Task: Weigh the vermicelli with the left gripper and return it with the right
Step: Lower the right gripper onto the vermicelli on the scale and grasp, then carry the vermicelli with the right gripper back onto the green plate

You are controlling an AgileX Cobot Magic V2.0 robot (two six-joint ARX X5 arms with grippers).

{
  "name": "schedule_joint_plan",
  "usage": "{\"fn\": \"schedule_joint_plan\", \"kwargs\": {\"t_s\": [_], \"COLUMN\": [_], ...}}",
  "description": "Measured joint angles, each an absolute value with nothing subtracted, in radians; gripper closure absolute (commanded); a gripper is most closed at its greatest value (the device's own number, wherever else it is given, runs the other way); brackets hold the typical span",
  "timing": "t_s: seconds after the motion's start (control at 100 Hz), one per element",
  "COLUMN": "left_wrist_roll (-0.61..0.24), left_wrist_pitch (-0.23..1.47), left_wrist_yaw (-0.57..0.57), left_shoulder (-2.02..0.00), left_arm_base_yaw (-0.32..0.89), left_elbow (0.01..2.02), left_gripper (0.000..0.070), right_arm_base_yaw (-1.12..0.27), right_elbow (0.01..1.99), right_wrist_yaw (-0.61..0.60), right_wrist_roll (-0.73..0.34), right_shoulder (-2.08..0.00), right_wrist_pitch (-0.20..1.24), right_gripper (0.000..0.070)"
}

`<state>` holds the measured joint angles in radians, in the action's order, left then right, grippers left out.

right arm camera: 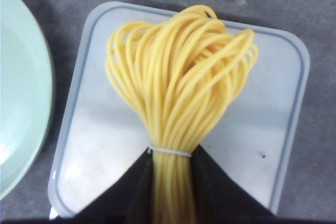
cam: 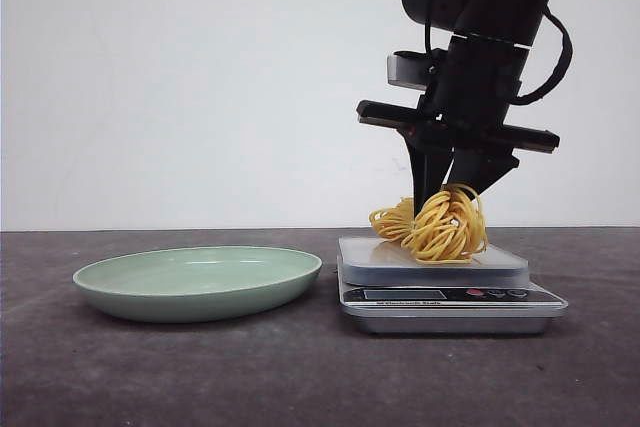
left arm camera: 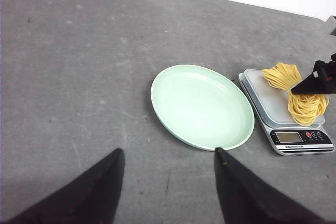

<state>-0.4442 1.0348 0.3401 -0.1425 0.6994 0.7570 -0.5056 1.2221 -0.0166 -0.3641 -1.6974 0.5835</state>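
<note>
On the scale at the right of the bench, my right hand (cam: 452, 185) is clamped on the vermicelli (cam: 436, 224).

My two fingers pinch the tied neck of the bundle from above, and its looped end fans out across the scale (cam: 440, 282), resting on the platform. The pale green plate (cam: 198, 282) lies just left of the scale, empty. The bundle's long axis runs out from my fingertips over the platform. My left hand (left arm camera: 167, 192) hangs well back from both with its fingers spread apart, gripping nothing. I judge the weighing done, so the return falls to my right hand: lift, then carry left to the plate.
</note>
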Motion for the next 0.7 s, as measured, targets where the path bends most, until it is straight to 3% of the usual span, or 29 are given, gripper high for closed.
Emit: {"fn": "schedule_joint_plan", "kwargs": {"t_s": [0.16,0.38,0.7], "left_wrist_roll": [-0.444,-0.444,-0.444], "left_wrist_pitch": [1.035,1.035,1.035], "left_wrist_yaw": [0.34,0.34,0.34], "left_shoulder": [-0.142,-0.142,-0.142], "left_arm_base_yaw": [0.699,0.699,0.699], "left_elbow": [0.757,0.757,0.757], "left_gripper": [0.0393,0.0393,0.0393], "right_arm_base_yaw": [-0.533,-0.619,-0.732], "right_elbow": [1.262,1.387,1.396], "right_wrist_yaw": [-0.01,-0.117,-0.124], "right_wrist_roll": [-0.364,-0.365,-0.43], "right_shoulder": [-1.616,-1.561,-1.592], "right_wrist_pitch": [0.583,0.502,0.279], "right_gripper": [0.07,0.07,0.07]}}
